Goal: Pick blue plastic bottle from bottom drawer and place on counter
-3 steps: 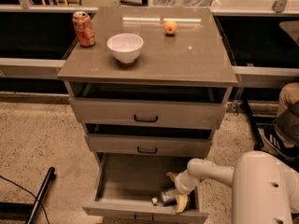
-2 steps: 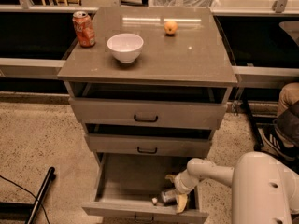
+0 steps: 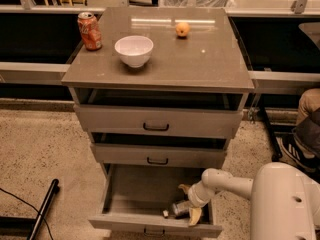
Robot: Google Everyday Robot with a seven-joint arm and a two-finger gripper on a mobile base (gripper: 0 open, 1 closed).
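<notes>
Dim warm light; glare streak on counter (image 3: 200, 64); tool (image 3: 189, 202) in shadowed bottom drawer (image 3: 140, 189).

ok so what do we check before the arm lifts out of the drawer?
1. Bottom drawer pulled out far enough: ok.
2. Blue plastic bottle located: ok, lying on its side at the drawer's front right, white cap pointing left.
3. Gripper at the bottle: ok, inside the drawer, right on it.
4. Grasp secure: cannot tell.
5. Landing spot on the counter: ok, its right front is bare; the soda can, bowl and orange fruit sit left and back.
6. Clearance under the middle drawer on the way up: cannot tell.
</notes>
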